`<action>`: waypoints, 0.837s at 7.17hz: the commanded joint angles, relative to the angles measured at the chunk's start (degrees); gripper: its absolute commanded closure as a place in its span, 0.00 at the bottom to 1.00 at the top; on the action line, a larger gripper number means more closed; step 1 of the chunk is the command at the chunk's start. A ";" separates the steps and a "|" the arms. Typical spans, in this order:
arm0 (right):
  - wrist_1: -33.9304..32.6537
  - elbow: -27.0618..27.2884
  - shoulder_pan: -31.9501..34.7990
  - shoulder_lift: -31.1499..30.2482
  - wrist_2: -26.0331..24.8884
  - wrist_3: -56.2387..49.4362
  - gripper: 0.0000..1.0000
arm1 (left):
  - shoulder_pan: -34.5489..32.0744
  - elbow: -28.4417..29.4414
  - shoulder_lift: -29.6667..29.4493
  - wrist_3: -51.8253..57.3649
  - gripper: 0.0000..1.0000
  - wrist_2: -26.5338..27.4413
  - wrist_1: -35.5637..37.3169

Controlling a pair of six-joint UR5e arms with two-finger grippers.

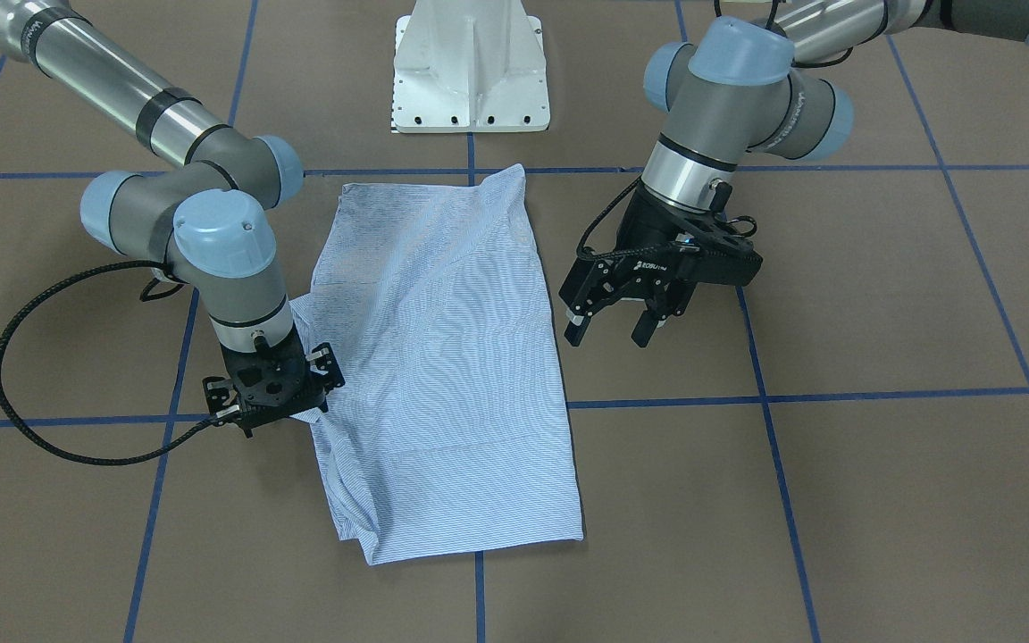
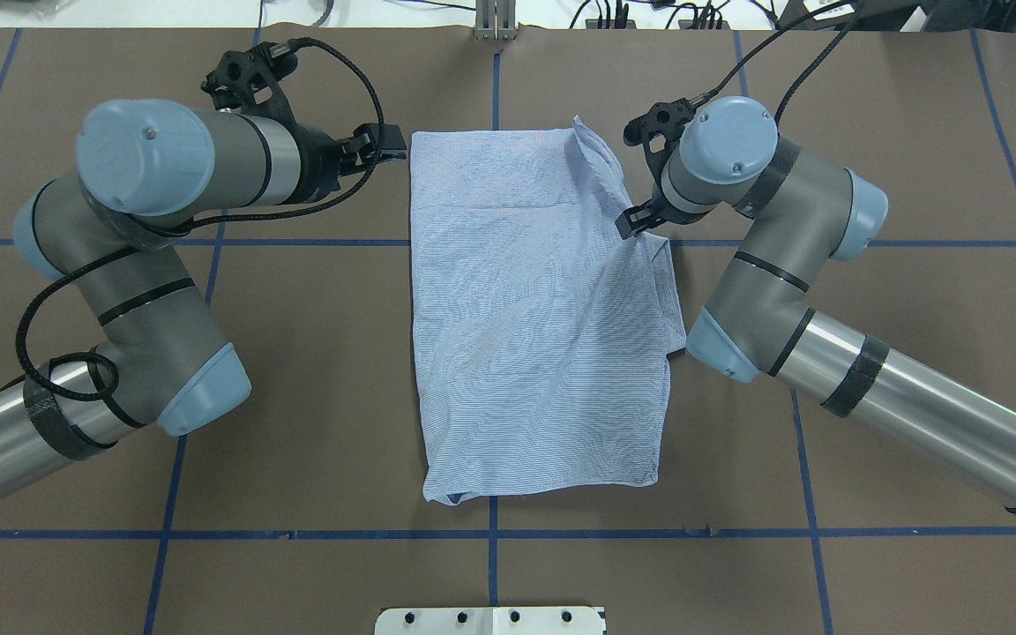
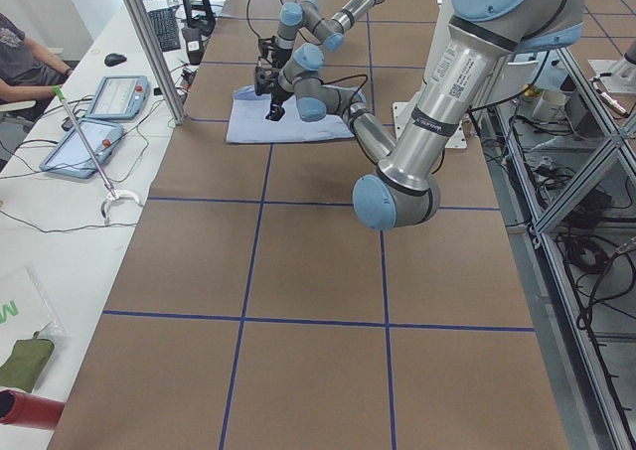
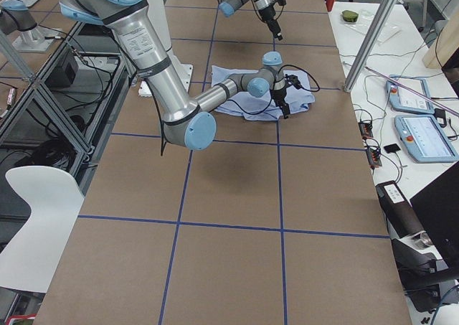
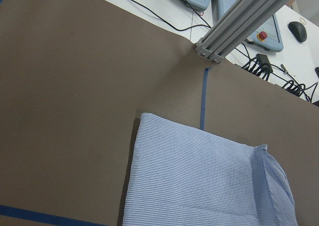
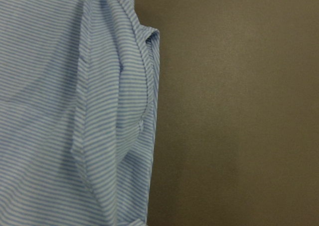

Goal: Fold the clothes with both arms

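Observation:
The light blue striped shirt (image 1: 452,357) (image 2: 534,335) lies folded into a long rectangle at the table's middle, collar and buttons hidden. My left gripper (image 1: 611,332) (image 2: 392,148) hangs open well above the table beside the shirt's edge, nothing between its fingers (image 1: 575,330). Its wrist view shows the shirt's corner (image 5: 199,176) below. My right gripper (image 1: 273,406) (image 2: 636,220) is down on the bunched opposite edge. It is open. The right wrist view is half filled by a folded seam (image 6: 124,111), with bare table on the right.
The white pedestal base (image 1: 470,80) (image 2: 490,620) stands on the robot's side of the shirt. Blue tape lines (image 1: 773,402) grid the brown table. An aluminium post (image 5: 244,21) rises at the far edge. A side table with tablets (image 3: 114,97) has a seated person (image 3: 20,63).

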 commanded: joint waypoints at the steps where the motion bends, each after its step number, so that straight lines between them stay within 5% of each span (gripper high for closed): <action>1: 0.11 -1.01 1.72 -1.04 0.42 -2.98 0.00 | 0.04 -0.03 -0.05 -0.01 0.00 -0.01 -0.05; 4: 2.40 -0.40 4.10 -1.41 4.44 -4.67 0.00 | 0.04 -0.12 -0.23 0.08 0.00 -0.10 0.04; 6: 2.05 5.80 4.63 -4.02 10.32 -2.40 0.00 | 1.26 -4.22 0.47 0.08 0.00 -7.44 5.45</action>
